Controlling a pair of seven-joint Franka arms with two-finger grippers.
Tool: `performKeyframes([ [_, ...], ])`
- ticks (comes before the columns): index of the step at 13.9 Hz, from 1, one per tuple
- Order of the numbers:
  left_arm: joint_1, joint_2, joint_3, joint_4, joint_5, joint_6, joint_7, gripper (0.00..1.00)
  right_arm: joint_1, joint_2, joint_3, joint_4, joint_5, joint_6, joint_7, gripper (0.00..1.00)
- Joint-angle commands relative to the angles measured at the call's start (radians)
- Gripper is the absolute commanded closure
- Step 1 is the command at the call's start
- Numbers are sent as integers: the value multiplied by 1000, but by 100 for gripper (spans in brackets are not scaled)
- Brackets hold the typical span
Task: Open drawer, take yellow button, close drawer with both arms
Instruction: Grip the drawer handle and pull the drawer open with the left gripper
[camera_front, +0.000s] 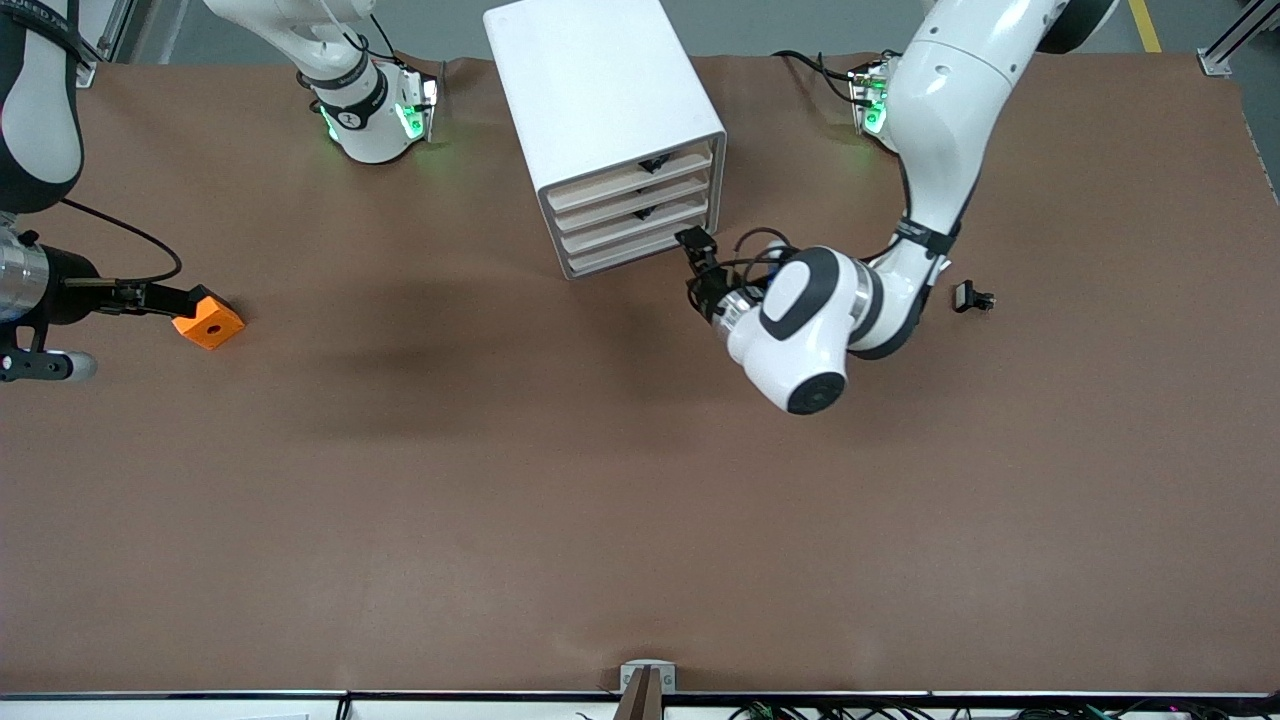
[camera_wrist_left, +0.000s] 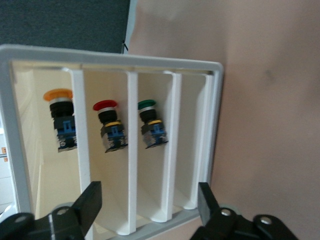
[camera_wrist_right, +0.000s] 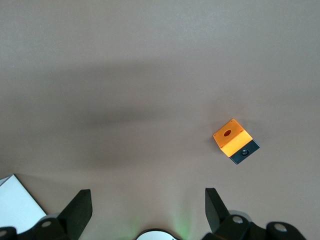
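Observation:
The white cabinet (camera_front: 600, 90) stands near the robots' bases, and in the front view all of its cream drawer fronts (camera_front: 630, 215) look pushed in. My left gripper (camera_front: 697, 265) is right in front of the lowest drawer, open, with nothing between its fingers (camera_wrist_left: 92, 200). The left wrist view looks into the cabinet frame (camera_wrist_left: 115, 62). There the button (camera_wrist_left: 60, 120), with an orange-yellow cap, sits in the end compartment. My right gripper (camera_wrist_right: 147, 207) hangs open high over the table at the right arm's end, with nothing in it.
A red-capped button (camera_wrist_left: 110, 125) and a green-capped one (camera_wrist_left: 150, 125) sit in the neighbouring compartments. An orange block with a dark hole (camera_front: 208, 320) lies at the right arm's end. A small dark part (camera_front: 973, 298) lies beside the left arm.

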Motion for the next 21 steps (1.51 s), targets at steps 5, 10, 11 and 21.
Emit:
performKeyframes([
  [5, -71, 19, 3, 20, -68, -16, -35, 36, 0, 1, -2, 10, 8, 0, 3, 0],
  [10, -100, 16, 2, 21, -68, -37, -40, 36, -13, 2, -2, 12, 6, -2, -7, 0],
  [11, -101, 15, 2, 21, -68, -55, -40, 36, -11, 2, -2, 12, 6, -5, -7, 0],
  [21, -107, 19, -41, 20, -117, -77, -38, 50, -9, 2, 1, 10, 6, -5, -3, 0],
])
